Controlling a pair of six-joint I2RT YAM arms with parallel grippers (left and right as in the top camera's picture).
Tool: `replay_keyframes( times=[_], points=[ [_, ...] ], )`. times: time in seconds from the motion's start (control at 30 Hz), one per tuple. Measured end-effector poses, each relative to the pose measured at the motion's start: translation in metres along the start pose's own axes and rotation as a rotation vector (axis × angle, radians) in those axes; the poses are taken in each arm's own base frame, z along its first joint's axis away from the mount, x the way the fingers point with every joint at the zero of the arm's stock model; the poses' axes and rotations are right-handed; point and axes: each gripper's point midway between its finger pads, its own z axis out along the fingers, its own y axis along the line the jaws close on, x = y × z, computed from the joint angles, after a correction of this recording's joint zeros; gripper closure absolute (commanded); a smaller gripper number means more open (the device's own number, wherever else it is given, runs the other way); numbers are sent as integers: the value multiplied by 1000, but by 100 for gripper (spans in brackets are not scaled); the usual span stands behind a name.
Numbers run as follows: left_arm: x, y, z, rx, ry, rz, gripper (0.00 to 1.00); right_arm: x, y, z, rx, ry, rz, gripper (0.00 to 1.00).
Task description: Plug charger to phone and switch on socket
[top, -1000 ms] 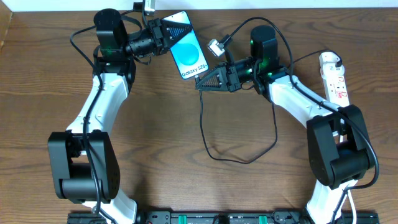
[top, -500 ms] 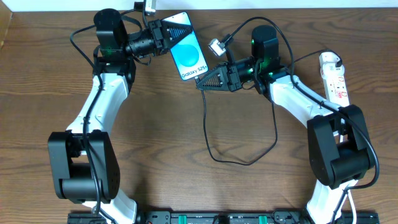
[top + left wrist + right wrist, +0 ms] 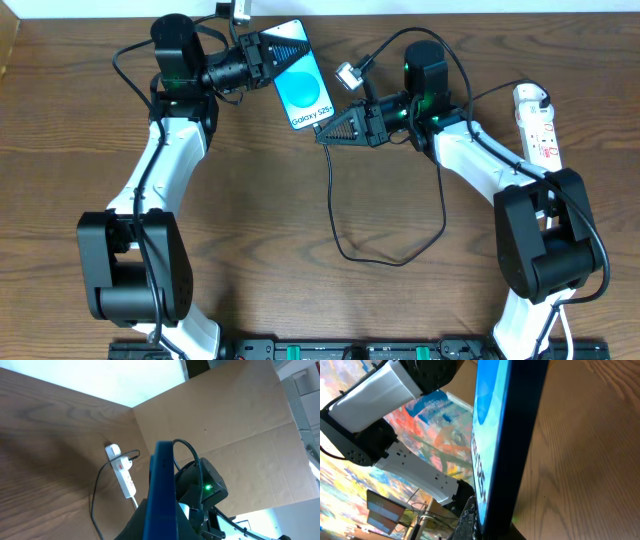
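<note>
Gripping the phone (image 3: 300, 75), left jaws point its long axis at right jaws (clamping the charger (image 3: 328, 195)).

The phone (image 3: 305, 90) looks glossy, the wood-grain table (image 3: 300, 300) matt and smooth.

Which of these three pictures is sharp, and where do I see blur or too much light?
Overhead: evenly lit and sharp, the text on the phone is readable. Left wrist: the phone's edge is close and blurred, the socket behind is sharp, the top left area is washed out to white. Right wrist: the phone fills the middle, its text soft and foreshortened.
</note>
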Motion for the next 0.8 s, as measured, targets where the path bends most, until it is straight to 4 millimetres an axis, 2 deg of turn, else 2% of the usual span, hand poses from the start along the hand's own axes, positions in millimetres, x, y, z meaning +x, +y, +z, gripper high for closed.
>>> replay_keyframes(
  times=[0.8],
  points=[
    [-2,1,0,-6,-10,33,92,-6,-12,-1,63,-45,28,99]
  ],
)
